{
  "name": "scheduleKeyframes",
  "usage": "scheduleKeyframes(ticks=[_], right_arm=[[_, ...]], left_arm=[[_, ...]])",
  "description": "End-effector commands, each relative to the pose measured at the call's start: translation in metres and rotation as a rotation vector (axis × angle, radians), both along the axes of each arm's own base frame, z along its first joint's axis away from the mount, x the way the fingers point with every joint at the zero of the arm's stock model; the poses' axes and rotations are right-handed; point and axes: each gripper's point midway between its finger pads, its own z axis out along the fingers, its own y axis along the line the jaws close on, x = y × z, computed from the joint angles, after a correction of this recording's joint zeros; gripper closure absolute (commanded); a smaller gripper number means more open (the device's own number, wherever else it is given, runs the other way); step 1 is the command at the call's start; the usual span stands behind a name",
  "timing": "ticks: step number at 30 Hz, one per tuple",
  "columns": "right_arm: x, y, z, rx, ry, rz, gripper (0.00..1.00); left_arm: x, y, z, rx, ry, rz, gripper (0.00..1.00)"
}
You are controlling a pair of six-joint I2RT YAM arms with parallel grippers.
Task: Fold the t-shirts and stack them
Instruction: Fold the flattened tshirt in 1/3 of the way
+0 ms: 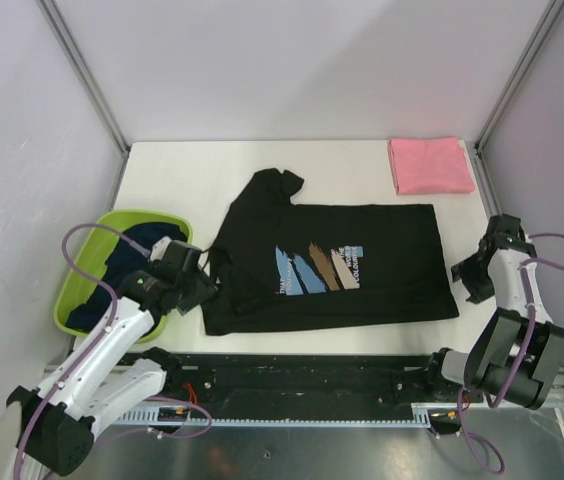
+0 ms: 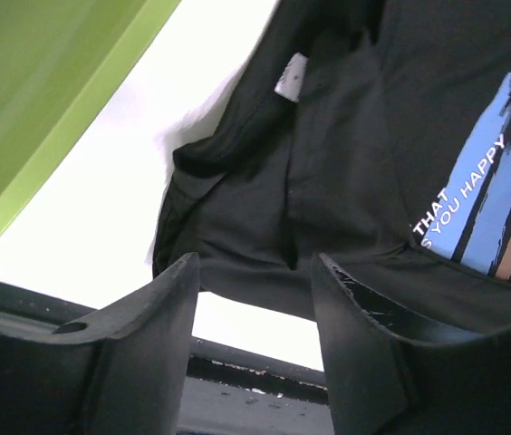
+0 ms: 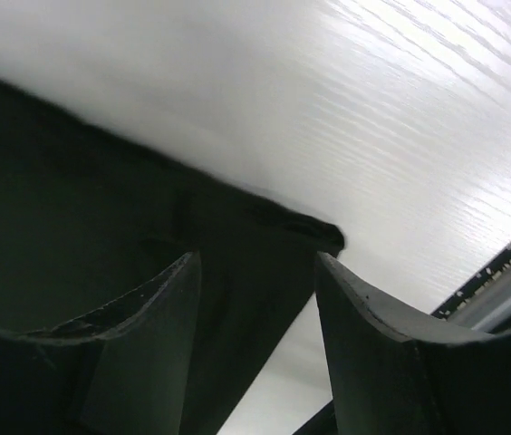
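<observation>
— Where does the black t-shirt [image 1: 332, 265] lie?
— Flat on the white table [image 1: 182, 170], in the middle, with its brush-stroke print [image 1: 317, 268] facing up and its collar pointing far left.
— And the left gripper [image 1: 202, 285]?
— At the shirt's near left edge, beside the sleeve. Its fingers [image 2: 147, 317] are spread and nothing sits between them; the cloth lies just beyond the tips.
— The right gripper [image 1: 467, 283]?
— Just beside the shirt's near right corner. Its jaws are also parted and hold nothing; its wrist view shows the dark corner of the cloth on the table past the fingertips [image 3: 355, 299].
— Other shirts?
— A pink t-shirt [image 1: 430, 165] sits folded in the far right corner, well apart from the black one. Dark navy shirts [image 1: 142, 240] are heaped in the lime-green basin [image 1: 72, 290] at the left.
</observation>
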Motion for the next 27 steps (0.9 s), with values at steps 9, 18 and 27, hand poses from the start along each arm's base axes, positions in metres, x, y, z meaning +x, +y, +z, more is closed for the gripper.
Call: scheduleKeyframes(ticks=[9,18,27], right_arm=[[0.081,0.156,0.094,0.047,-0.475,0.584,0.48],[0.044,0.363,0.089,0.109,-0.636,1.155,0.5],[0.005,0.49,0.05,-0.035,-0.547,1.502,0.51]], left_arm=[[0.02,-0.017,-0.006,0.057,0.04,-0.183,0.55],[0.06,0.006,0.006,0.108,0.024,-0.104,0.49],[0.085,0.023,0.026,0.107,-0.011,-0.072,0.49]])
